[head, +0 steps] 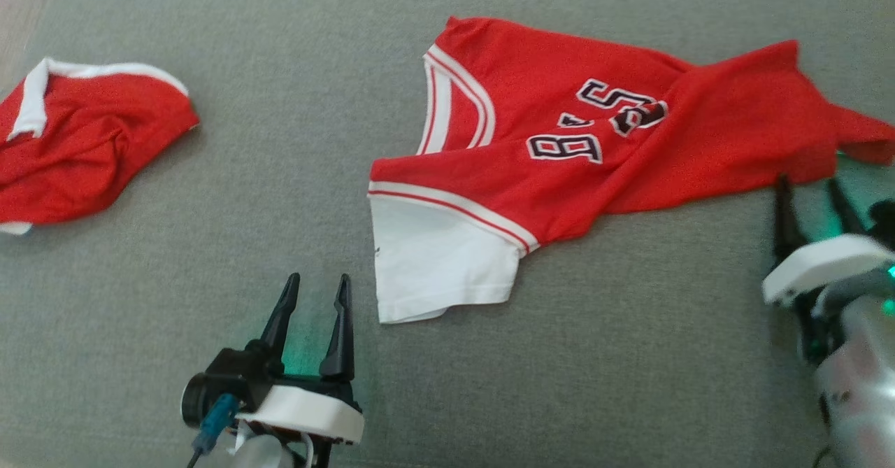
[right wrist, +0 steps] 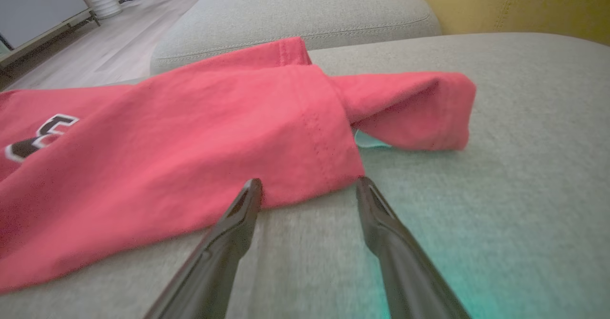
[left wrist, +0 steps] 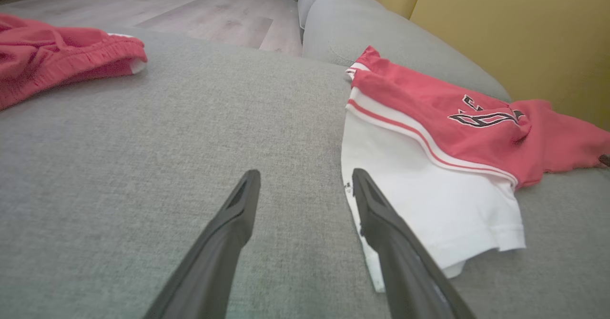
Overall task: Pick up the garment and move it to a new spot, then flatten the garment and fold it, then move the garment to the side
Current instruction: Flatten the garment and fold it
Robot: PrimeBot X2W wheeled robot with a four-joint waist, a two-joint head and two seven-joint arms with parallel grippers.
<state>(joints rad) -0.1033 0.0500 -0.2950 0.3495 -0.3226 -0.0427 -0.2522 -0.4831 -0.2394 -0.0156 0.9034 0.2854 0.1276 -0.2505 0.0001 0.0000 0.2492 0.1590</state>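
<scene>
Red jersey with a white sleeve, white trim and black-and-white lettering (head: 559, 167) lies rumpled on the grey woven sofa seat (head: 266, 146), held by neither gripper. The left gripper (head: 318, 278) has its fingers spread wide over bare cushion, with the white sleeve's edge just beside its right fingertip. The right gripper (head: 807, 185) is also spread wide and empty, its tips at the jersey's red hem edge. Beyond the left fingers, open grey seat runs to a second crumpled red garment with white trim (head: 84, 146), well apart. Past the jersey rise yellow back cushions (left wrist: 524, 33).
</scene>
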